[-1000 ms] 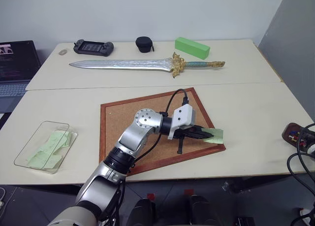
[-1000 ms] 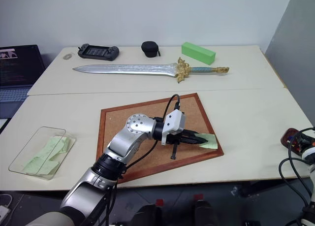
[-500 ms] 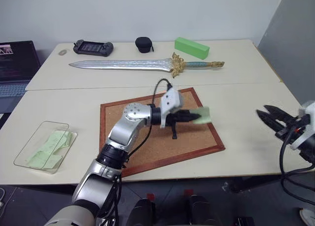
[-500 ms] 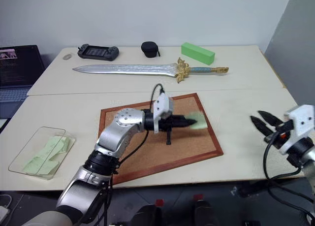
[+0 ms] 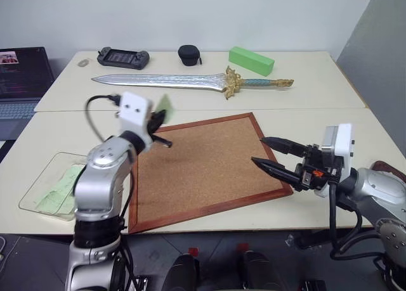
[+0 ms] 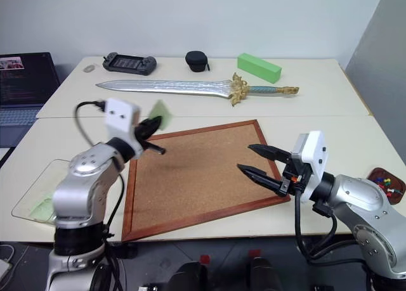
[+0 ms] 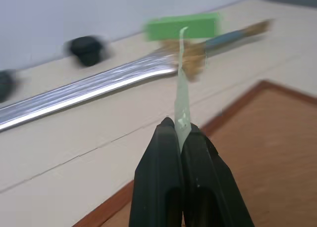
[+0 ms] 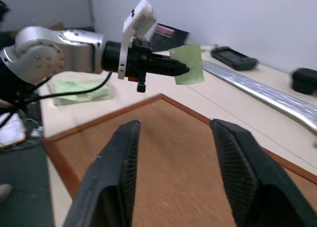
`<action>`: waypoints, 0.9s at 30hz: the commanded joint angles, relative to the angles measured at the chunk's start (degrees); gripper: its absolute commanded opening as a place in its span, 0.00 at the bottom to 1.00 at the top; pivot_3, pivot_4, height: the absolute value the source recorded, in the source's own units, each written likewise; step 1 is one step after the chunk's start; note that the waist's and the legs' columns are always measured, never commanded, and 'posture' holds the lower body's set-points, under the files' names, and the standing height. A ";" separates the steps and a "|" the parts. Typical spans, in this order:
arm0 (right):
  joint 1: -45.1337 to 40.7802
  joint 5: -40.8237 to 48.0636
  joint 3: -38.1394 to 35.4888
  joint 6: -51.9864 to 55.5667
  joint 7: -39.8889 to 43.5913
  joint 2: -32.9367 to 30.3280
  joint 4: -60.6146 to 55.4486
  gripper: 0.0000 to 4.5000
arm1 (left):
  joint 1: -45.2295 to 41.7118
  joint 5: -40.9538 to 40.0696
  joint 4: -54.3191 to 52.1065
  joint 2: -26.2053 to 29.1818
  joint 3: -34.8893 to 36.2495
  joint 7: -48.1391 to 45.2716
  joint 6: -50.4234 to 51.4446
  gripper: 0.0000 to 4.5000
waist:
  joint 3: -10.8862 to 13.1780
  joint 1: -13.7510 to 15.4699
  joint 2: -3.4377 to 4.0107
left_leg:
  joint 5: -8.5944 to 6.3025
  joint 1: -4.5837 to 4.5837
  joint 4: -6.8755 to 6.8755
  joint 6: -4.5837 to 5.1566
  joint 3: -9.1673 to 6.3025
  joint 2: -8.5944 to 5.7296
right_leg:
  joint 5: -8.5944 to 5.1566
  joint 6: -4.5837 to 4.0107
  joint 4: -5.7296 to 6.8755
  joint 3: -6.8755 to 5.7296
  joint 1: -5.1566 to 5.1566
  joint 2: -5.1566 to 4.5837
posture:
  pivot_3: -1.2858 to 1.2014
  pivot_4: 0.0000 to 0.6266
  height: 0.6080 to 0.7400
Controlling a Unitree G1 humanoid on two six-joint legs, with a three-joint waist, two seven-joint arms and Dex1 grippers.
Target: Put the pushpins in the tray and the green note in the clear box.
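Note:
My left gripper (image 5: 159, 116) is shut on the green note (image 5: 165, 104), which stands up from its fingertips above the far left corner of the corkboard (image 5: 209, 167). The wrist view shows the note (image 7: 182, 88) edge-on, pinched between the closed fingers. The clear box (image 5: 63, 159) lies at the table's left near edge with pale green slips inside. Above the corkboard's right edge my right gripper (image 5: 257, 149) is open and holds nothing, pointing left toward the note (image 8: 189, 64). The tray (image 6: 393, 191) with pushpins (image 6: 384, 179) sits at the far right.
An ornamental sword (image 5: 171, 82) lies across the far table. Behind it are a bright green block (image 5: 251, 59), a black case (image 5: 188, 54) and a game controller (image 5: 124, 58). A laptop (image 5: 19, 75) stands at the far left. Cables hang off my right arm.
My left gripper lifted the green note off the corkboard's right side and swung left with it. My right gripper came in from the right to the corkboard's edge and opened wider.

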 commanded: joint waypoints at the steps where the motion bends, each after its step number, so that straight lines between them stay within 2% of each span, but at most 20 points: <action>1: -2.73 2.36 2.15 -0.51 2.12 0.56 0.97 0.74 | 4.21 3.73 -7.77 -0.47 7.44 8.65 3.62 0.00 | 0.06 0.07 -0.10 | 0.00 -0.01 0.00 0.00 -0.03 0.00 | 0.00 0.00 0.00 -0.03 0.00 -0.01 | 0.52 0.24 1.00; 6: -4.37 2.49 5.07 -1.29 4.40 1.39 3.01 0.97 | 11.21 6.12 -16.21 -3.32 12.77 14.97 7.61 0.00 | 0.06 0.17 -0.12 | 0.00 -0.02 -0.01 0.00 -0.06 0.00 | 0.00 -0.01 -0.01 -0.06 0.00 -0.02 | 0.52 0.24 1.00; 7: -4.61 2.21 5.53 -1.40 4.51 1.64 3.46 0.99 | 11.96 6.48 -17.22 -3.93 13.53 15.97 8.40 0.00 | 0.06 0.30 -0.14 | 0.00 -0.02 -0.01 0.00 -0.05 -0.01 | 0.00 -0.01 -0.01 -0.07 0.00 -0.03 | 0.52 0.24 1.00; 12: -5.31 1.35 7.18 -2.94 6.39 2.53 5.14 1.00 | 15.41 10.59 -24.01 -8.70 18.51 23.33 14.02 0.00 | 0.05 0.16 -0.16 | -0.01 -0.01 0.01 0.00 -0.04 -0.02 | 0.01 0.00 0.01 -0.08 0.01 -0.03 | 0.52 0.24 1.00; 19: -4.78 1.11 8.13 -3.66 7.14 2.44 4.79 1.00 | 12.87 10.89 -19.25 -8.31 25.22 25.66 15.89 0.00 | 0.05 0.14 -0.18 | -0.01 0.02 0.00 0.00 -0.07 -0.08 | 0.01 -0.01 0.03 -0.13 0.02 0.06 | 0.52 0.24 1.00; 21: -4.60 0.85 8.20 -3.85 6.84 2.52 4.67 1.00 | 11.83 10.70 -18.18 -8.83 25.96 26.12 16.12 0.09 | 0.04 0.14 -0.20 | -0.01 0.03 0.00 -0.01 -0.08 -0.09 | 0.01 -0.01 0.03 -0.15 0.03 0.05 | 0.52 0.24 1.00; 23: -4.49 0.67 8.15 -3.92 6.41 2.65 4.67 1.00 | 11.27 10.91 -18.19 -9.96 26.46 26.95 17.05 0.13 | 0.01 0.13 -0.24 | -0.01 0.02 0.01 -0.01 -0.08 -0.09 | 0.01 -0.01 0.03 -0.14 0.03 0.04 | 0.52 0.24 1.00; 24: -4.43 0.64 8.12 -3.92 6.22 2.68 4.67 1.00 | 11.24 10.82 -18.16 -10.29 26.51 26.97 17.20 0.19 | 0.01 0.14 -0.26 | -0.01 0.02 0.01 -0.01 -0.07 -0.08 | 0.01 -0.01 0.02 -0.13 0.03 0.04 | 0.52 0.24 1.00; 27: -4.23 0.19 7.96 -4.10 5.68 2.57 4.85 1.00 | 11.49 10.58 -18.46 -11.61 25.79 26.87 17.00 0.31 | -0.01 0.14 -0.30 | -0.01 0.02 0.00 -0.02 -0.07 -0.07 | 0.01 -0.01 0.02 -0.13 0.03 0.02 | 0.52 0.24 1.00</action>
